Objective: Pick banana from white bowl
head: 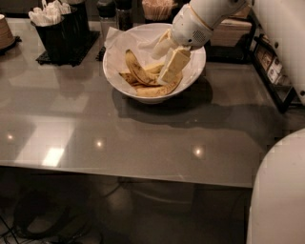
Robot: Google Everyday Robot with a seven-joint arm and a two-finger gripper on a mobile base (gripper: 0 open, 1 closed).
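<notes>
The white bowl with a crumpled paper liner stands at the back middle of the grey table. Several bananas lie in it. A curved yellow banana with brown-black streaks lies on the left side, and plainer yellow bananas lie along the front. My gripper reaches down into the bowl from the upper right, just right of the streaked banana and over the pile. Its fingers are spread apart and hold nothing that I can see. The near finger hides part of the bananas.
Black cutlery holders with white utensils stand at the back left. Dark shakers stand behind the bowl. A rack with small items is at the right edge. My white body fills the lower right.
</notes>
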